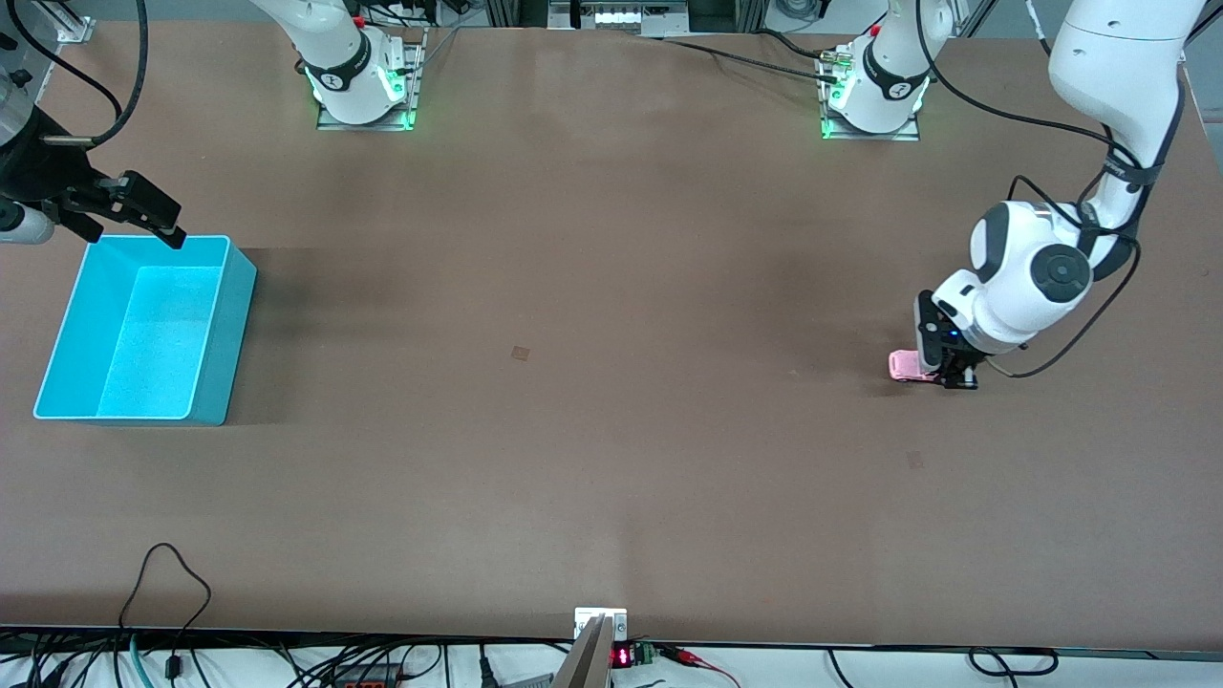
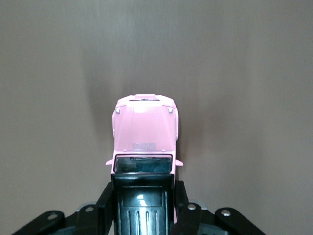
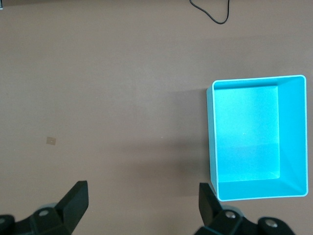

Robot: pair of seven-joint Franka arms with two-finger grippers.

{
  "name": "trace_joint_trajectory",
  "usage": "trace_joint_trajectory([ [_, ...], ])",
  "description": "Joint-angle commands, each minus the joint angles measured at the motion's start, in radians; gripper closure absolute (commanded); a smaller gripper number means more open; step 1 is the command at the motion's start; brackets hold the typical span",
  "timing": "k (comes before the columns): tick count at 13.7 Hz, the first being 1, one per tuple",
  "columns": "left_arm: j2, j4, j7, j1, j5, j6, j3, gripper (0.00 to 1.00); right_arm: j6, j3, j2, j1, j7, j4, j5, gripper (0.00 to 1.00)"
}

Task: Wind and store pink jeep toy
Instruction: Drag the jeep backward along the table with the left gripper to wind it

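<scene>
Front view shows my left arm arched down from its base, elbow high, wrist bent so that my left end effector [image 1: 946, 375] sits low at the worktop [image 1: 592, 459] toward the left arm's end. Its fingers [image 2: 105, 205] are clamped on the pink jeep toy [image 1: 908, 366], gripping the sides at the black ribbed roof, with the pink hood sticking out ahead of the fingertips. From this height I cannot quite tell whether the wheels rest on the worktop or hang just above it; the toy looks level and very close to the surface. My right arm waits toward the right arm's end, its wrist held up in the air, and my right end effector [image 1: 158, 220] hovers by the edge of the cyan bin [image 1: 57, 363] that is farthest from the front camera, fingers [image 3: 73, 203] spread wide apart with nothing between them. The bin stands upright, well apart from the toy.
</scene>
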Motion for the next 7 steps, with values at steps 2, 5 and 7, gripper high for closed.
trace_joint_trajectory([
  [2,0.088,0.075,0.133,0.126,0.017,-0.085,-0.002,0.96,0.010,0.004,-0.021,-0.006,-0.007,-0.017,0.003,0.00],
  [5,0.122,0.092,0.197,0.211,0.017,-0.082,-0.002,0.96,0.010,0.004,-0.021,-0.006,-0.009,-0.017,0.003,0.00],
  [7,0.136,0.107,0.242,0.263,0.017,-0.076,-0.003,0.96,0.010,0.004,-0.021,-0.006,-0.009,-0.017,0.003,0.00],
])
